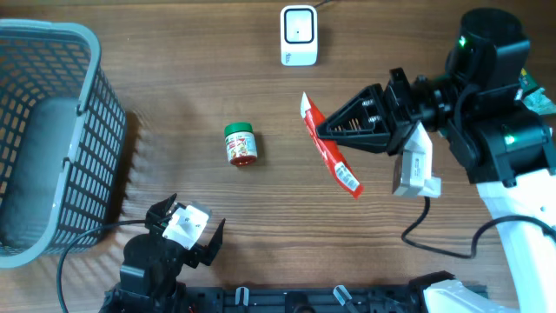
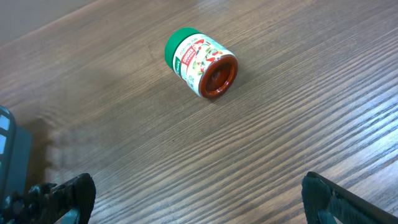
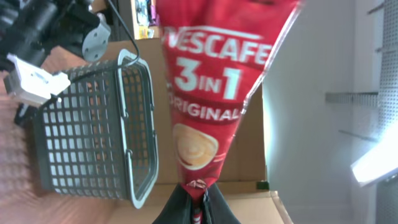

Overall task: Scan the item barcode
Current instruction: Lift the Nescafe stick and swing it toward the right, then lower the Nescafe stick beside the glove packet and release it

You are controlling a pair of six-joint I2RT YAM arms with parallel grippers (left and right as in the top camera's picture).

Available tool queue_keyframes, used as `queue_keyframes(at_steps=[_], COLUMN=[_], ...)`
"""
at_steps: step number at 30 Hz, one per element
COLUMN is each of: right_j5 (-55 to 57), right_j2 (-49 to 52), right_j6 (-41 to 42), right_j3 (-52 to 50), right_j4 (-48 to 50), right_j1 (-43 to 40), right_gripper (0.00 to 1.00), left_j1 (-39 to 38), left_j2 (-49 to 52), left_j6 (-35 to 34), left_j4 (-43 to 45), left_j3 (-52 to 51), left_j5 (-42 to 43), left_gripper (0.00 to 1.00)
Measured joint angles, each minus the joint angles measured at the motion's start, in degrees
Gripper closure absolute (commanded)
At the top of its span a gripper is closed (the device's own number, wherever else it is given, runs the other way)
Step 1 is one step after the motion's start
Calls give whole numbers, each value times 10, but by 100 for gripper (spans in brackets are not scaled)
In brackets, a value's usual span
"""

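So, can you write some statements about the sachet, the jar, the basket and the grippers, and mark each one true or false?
1. The right gripper is shut on the red sachet. True.
2. The jar stands upright. False: it lies on its side on the table.
3. The left gripper holds the jar. False: it is open and apart from the jar.
4. The basket is at the left side of the overhead view. True.
5. The scanner stands apart from the red sachet. True.
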Motion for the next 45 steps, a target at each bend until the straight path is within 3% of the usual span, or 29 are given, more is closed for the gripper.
queue_keyframes(at_steps=[4,8,9,11,12,14,19,25,28,31,36,37,40,41,42,44,45], right_j5=[129,237,275,372,401,469,513,546,578,574,631,689,867,900,947,966,950], right_j2=[3,81,100,142,161,253,416,560,591,600,494,455,402,402,402,409,411], right_j6=[393,925,1022,1190,1230,1332,1449,1512,1519,1476,1405,1399,1389,1389,1381,1344,1316], right_j3=[0,1,1,1,1,2,31,186,191,191,199,200,204,196,157,87,64], right_j4=[-9,-2,-3,0,25,131,286,295,293,281,-40,-129,-258,-256,-235,-177,-161], right_j1=[0,0,0,0,0,0,0,5,15,16,-45,-80,-219,-247,-297,-362,-384], right_gripper=[96,96,96,96,95,95,96,95,95,96,96,96,94,75,46,44,21], left_j1=[0,0,0,0,0,0,0,0,0,0,0,0,0,0,0,0,0], left_j2=[0,0,0,0,0,0,0,0,0,0,0,0,0,0,0,0,0], left_j6=[0,0,0,0,0,0,0,0,0,0,0,0,0,0,0,0,0], left_j4=[0,0,0,0,0,0,0,0,0,0,0,0,0,0,0,0,0], left_j3=[0,0,0,0,0,0,0,0,0,0,0,0,0,0,0,0,0], left_j5=[0,0,0,0,0,0,0,0,0,0,0,0,0,0,0,0,0], left_gripper=[0,0,0,0,0,0,0,0,0,0,0,0,0,0,0,0,0])
